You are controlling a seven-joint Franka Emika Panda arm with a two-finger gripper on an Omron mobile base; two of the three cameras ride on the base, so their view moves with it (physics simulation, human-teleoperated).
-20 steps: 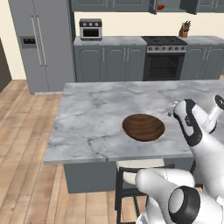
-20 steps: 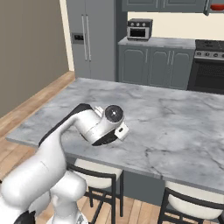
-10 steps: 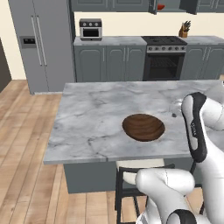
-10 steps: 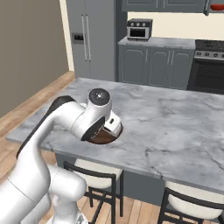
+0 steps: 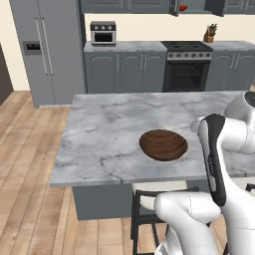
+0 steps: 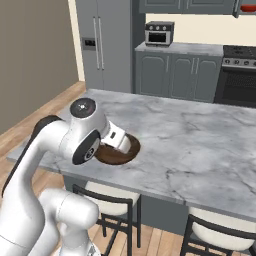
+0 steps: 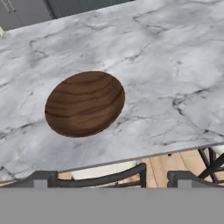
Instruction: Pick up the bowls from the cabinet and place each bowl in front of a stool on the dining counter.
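Note:
The dark brown wood-grain bowl [image 5: 163, 144] [image 6: 119, 152] [image 7: 85, 103] rests upright on the marble dining counter [image 5: 109, 134] [image 6: 200, 145] [image 7: 166, 65], near its front edge. A cream-seated stool [image 5: 158, 198] [image 6: 111, 202] [image 7: 103, 171] stands just below it. My gripper [image 7: 111, 179] hovers above and in front of this bowl, open and holding nothing, its fingertips [image 7: 43, 178] wide apart. The red bowl [image 5: 183, 8] [image 6: 248, 7] sits inside the open upper cabinet [image 5: 196, 5] on the far wall. My arm partly covers the brown bowl in the right base view.
A second stool [image 6: 220, 231] stands to the right along the counter. Across the floor are the fridge [image 5: 47, 50], a toaster oven [image 5: 103, 33], the stove [image 5: 187, 67] and a knife block [image 5: 211, 34]. Wooden floor lies left of the island.
My arm has swung and drawn the hand up and back from the brown bowl. The bowl has stayed put on the counter, and the jaws have stayed open.

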